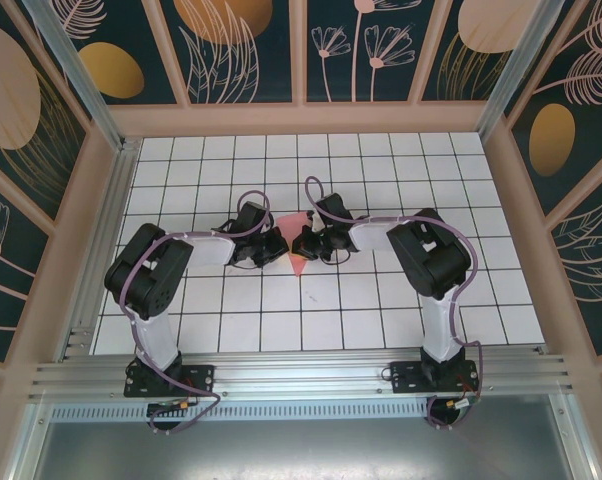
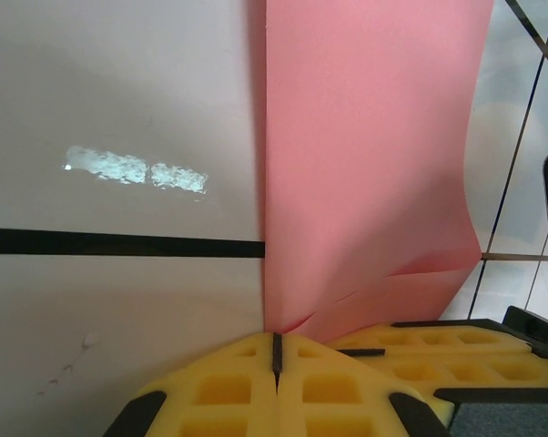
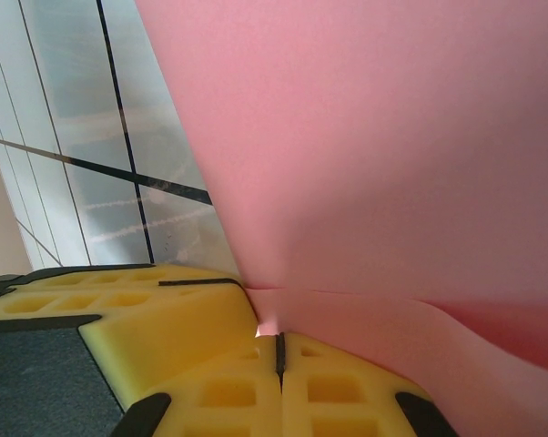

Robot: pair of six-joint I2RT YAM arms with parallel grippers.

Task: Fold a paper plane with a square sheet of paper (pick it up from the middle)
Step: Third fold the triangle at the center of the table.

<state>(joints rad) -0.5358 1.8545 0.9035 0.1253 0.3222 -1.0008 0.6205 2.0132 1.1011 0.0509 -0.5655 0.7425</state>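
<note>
1. The sheet of paper (image 1: 297, 263) is held over the middle of the gridded tabletop (image 1: 381, 310).
2. The left pincer (image 2: 276, 341) is clenched on its creased lower edge.
3. The right pincer (image 3: 279, 339) is likewise clenched on the paper, opposite the left.

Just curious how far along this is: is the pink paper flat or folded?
Partly folded: the pink paper tapers to a point seen from above, and close up one layer overlaps another.

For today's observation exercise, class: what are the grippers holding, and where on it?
The pink paper, pinched by left gripper and right gripper from opposite sides.
</note>
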